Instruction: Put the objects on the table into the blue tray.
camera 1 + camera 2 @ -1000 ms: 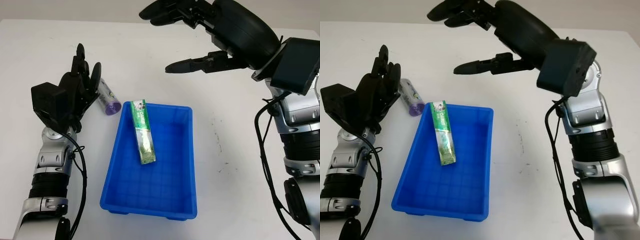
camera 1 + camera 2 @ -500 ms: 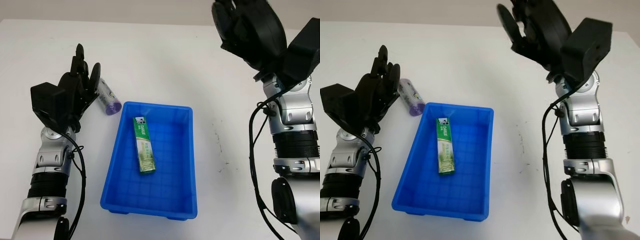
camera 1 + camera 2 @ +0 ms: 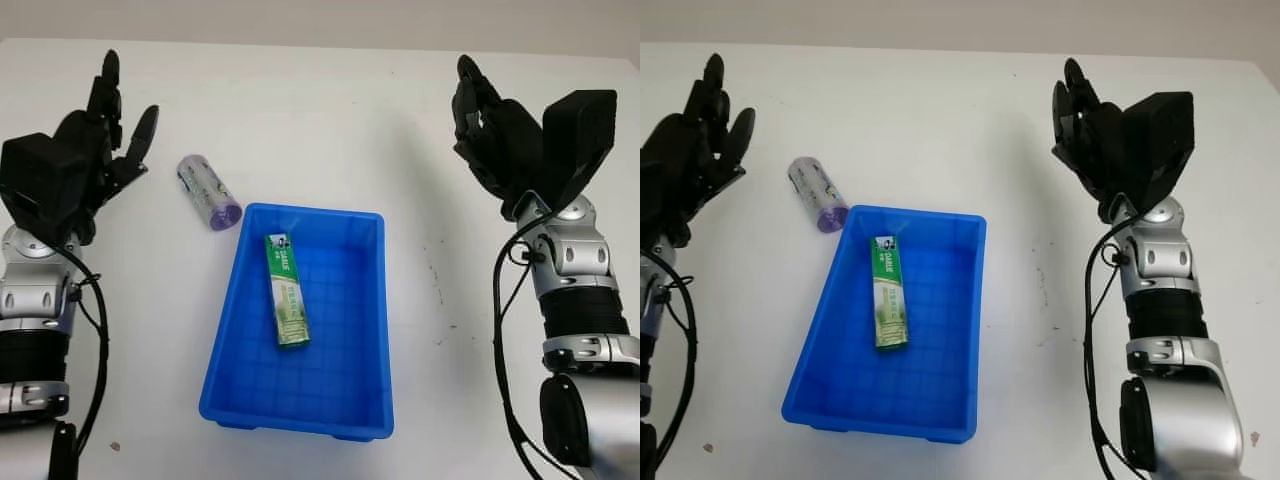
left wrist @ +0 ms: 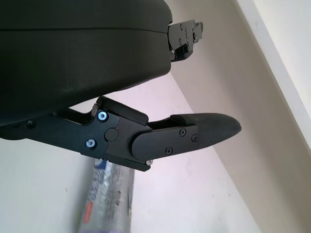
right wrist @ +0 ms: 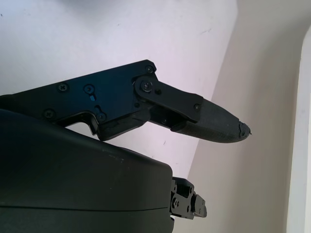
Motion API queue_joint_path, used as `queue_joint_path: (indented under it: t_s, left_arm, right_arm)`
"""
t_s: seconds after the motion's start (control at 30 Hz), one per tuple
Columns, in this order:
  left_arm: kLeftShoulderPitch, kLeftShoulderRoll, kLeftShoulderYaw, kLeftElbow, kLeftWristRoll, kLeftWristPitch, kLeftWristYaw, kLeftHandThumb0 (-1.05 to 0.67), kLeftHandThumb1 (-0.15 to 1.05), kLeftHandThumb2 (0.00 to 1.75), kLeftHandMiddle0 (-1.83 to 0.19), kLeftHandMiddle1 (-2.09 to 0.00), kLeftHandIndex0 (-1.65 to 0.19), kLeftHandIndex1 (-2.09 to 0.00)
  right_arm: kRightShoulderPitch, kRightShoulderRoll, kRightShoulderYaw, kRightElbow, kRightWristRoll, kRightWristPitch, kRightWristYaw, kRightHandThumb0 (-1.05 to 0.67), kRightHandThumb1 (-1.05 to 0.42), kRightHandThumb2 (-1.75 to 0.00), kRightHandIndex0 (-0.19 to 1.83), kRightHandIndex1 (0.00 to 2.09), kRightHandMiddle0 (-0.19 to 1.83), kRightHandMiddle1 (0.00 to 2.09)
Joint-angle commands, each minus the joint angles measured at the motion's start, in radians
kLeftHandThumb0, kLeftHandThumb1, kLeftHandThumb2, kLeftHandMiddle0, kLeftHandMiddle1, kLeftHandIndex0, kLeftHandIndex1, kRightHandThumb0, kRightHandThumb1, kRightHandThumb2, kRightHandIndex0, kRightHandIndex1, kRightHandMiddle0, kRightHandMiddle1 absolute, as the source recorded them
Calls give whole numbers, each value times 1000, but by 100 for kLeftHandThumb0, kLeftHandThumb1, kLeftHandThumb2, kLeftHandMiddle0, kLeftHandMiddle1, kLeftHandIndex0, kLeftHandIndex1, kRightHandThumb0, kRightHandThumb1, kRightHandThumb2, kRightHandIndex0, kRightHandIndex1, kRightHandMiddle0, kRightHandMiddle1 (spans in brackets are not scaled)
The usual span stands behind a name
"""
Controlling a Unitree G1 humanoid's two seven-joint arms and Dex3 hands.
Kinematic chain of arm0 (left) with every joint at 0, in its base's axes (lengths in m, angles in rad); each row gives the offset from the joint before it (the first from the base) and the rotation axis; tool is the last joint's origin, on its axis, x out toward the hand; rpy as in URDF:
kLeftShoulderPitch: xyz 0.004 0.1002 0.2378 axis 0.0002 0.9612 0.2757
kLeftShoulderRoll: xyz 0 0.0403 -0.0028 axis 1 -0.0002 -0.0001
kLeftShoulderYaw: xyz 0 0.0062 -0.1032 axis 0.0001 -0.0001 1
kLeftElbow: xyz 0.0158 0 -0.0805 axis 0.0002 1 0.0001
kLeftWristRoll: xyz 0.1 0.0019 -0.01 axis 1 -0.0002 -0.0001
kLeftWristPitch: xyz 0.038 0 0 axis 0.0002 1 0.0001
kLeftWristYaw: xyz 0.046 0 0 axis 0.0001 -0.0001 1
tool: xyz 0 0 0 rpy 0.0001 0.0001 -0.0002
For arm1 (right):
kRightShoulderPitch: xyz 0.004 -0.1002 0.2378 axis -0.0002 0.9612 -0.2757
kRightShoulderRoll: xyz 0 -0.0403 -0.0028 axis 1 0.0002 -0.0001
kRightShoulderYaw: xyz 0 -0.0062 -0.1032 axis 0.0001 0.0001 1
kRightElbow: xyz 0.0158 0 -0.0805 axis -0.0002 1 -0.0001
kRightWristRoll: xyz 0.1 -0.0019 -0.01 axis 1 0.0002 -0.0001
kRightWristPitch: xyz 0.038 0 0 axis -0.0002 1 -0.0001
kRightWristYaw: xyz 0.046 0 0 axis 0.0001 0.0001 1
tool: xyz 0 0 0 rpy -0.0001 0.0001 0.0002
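1. A blue tray (image 3: 365, 330) sits in the middle of a white table (image 3: 320, 110), its long sides running away from the robot. It is an open, shallow rectangular bin with a gridded floor.

2. Inside the tray, a green toothpaste box (image 3: 286, 303) lies flat on the floor a little left of the tray's middle, its length following the tray's length. This object looks already delivered.

3. Outside the tray, a purple-capped clear cylinder (image 3: 208, 193) lies on its side on the table, just beyond the tray's far left corner, close to it but apart from it. It appears to be the one object not yet put away. The left wrist view shows it (image 4: 108, 204) lying on the table beyond the finger.

4. The left hand (image 3: 75, 160) is raised at the far left, beside the cylinder but apart from it. It is open, fingers pointing away from the robot, and holds nothing. Being on the cylinder's side of the table, it seems the likelier hand to pick it up.

5. The right hand (image 3: 500, 145) is raised at the right, well apart from the tray and above bare table. It is also open and empty, touching nothing, and seems to be held clear of the work area.
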Motion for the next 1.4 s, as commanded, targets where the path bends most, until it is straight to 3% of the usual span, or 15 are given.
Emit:
queue_joint_path:
  t_s: [0.0,0.03,0.13,0.2,0.3,0.4,0.53,0.7,0.87,1.17,1.37]
  left_arm:
    - [-27,41,-18,28,29,-31,-11,-70,105,52,18,-2,15,-4]
    - [-35,56,-27,43,44,-43,-18,-70,105,51,17,-2,15,-4]
    - [-69,104,-49,92,59,-73,-86,-69,105,23,10,-6,15,-5]
    - [-92,169,-100,132,134,-161,-118,-68,102,10,4,-5,16,-5]
    - [-132,266,-188,187,272,-341,-134,-60,96,5,16,-2,18,-5]
    - [-174,331,-262,189,393,-454,-143,-54,91,3,16,-4,14,-7]
    - [-304,382,-388,233,578,-627,-139,-49,87,3,11,-6,8,-8]
    - [-440,381,-478,334,727,-768,-50,-54,83,4,8,-7,4,-8]
    - [-568,366,-598,419,930,-860,123,-55,84,5,5,-7,2,-8]
    - [-681,281,-753,537,1088,-882,300,-46,86,6,0,-7,-4,-8]
    - [-715,212,-794,617,1074,-870,286,-43,86,5,-4,-7,-8,-9]
  right_arm:
    - [24,20,-20,-31,16,9,-19,-71,-105,-82,-19,0,-19,0]
    - [28,26,-23,-36,19,13,-26,-71,-105,-82,-19,0,-19,0]
    - [38,34,-20,-39,20,11,-32,-72,-105,-82,-19,0,-19,0]
    - [41,36,-20,-41,21,13,-33,-72,-105,-82,-19,0,-19,0]
    - [44,34,-21,-45,20,15,-33,-73,-105,-82,-19,0,-19,0]
    - [47,30,-18,-51,13,19,-40,-73,-105,-81,-19,0,-19,0]
    - [50,32,-19,-60,9,28,-55,-69,-105,-81,-19,0,-19,0]
    - [52,28,-20,-59,10,23,-53,-68,-105,-80,-19,0,-19,0]
    - [58,39,-26,-72,18,32,-66,-68,-105,-80,-19,0,-19,0]
    - [68,48,-24,-81,16,53,-89,-67,-105,-80,-19,0,-19,0]
    - [92,45,-22,-118,14,61,-83,-67,-105,-81,-19,0,-19,0]
